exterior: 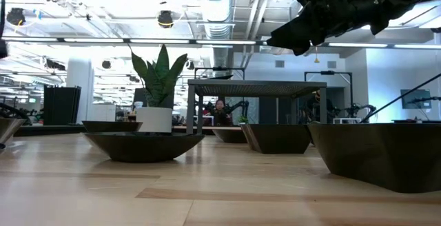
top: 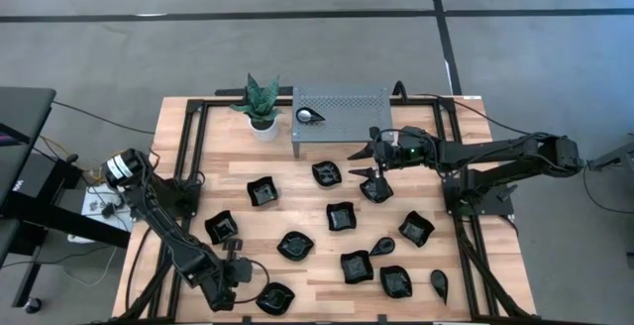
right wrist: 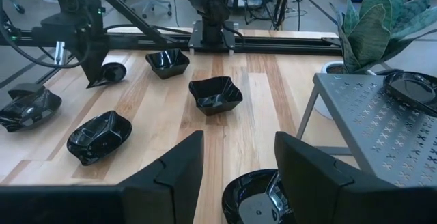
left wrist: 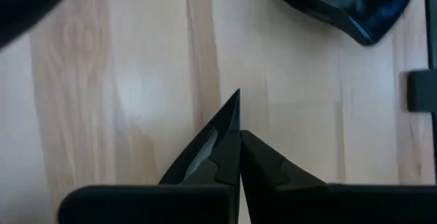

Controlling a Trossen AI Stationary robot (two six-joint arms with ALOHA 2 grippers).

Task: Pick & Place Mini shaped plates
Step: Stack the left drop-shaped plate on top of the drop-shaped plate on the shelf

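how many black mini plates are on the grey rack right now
1: a teardrop plate on the perforated rack, at the end nearest the potted plant. None looks hidden.

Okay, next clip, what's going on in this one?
Two robot arms are sorting mini shaped plates scattered over a wooden table. One plate already sits on the grey perforated rack beside a potted plant. The left gripper is shut on a teardrop plate, low at the table's near left corner beside another plate. The right gripper is open, hovering over a plate in front of the rack.
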